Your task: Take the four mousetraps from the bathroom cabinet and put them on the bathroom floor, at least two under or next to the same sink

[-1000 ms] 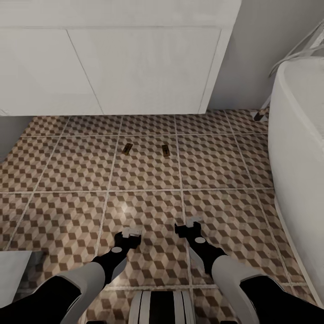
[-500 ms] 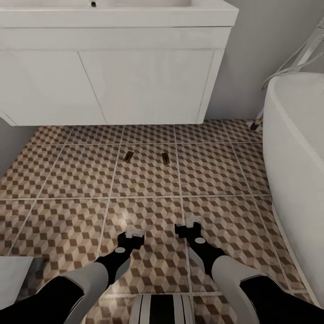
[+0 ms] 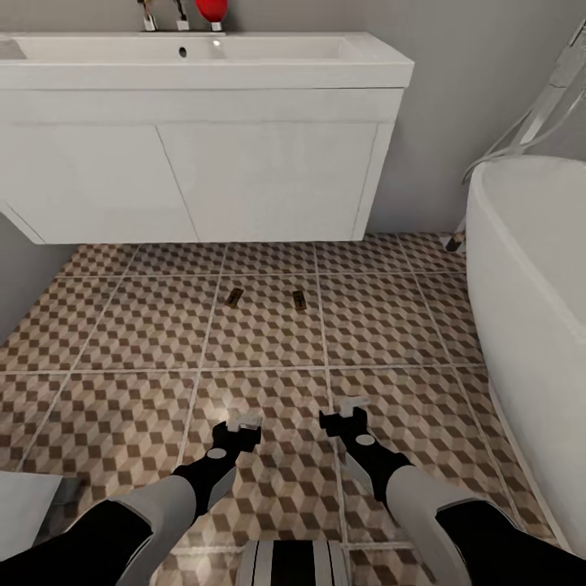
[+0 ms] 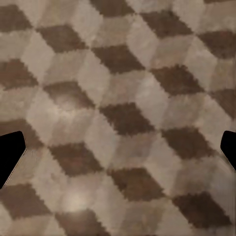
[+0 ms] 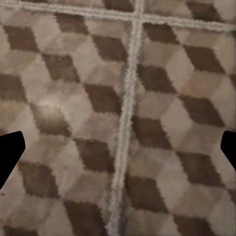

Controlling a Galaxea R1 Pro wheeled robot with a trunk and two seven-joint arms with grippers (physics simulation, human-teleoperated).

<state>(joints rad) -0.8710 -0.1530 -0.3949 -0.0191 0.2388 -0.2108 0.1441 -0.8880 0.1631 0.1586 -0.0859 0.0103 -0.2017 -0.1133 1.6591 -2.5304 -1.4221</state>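
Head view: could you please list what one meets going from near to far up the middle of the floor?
Left pincer and right pincer → two mousetraps on the tiles → white vanity → sink.

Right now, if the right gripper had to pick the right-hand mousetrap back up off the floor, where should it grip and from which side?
Probably from straight above, fingers closing across its short width. The right-hand mousetrap lies flat on the floor, long and narrow, so only its thin side edges offer purchase. Nothing crowds it.
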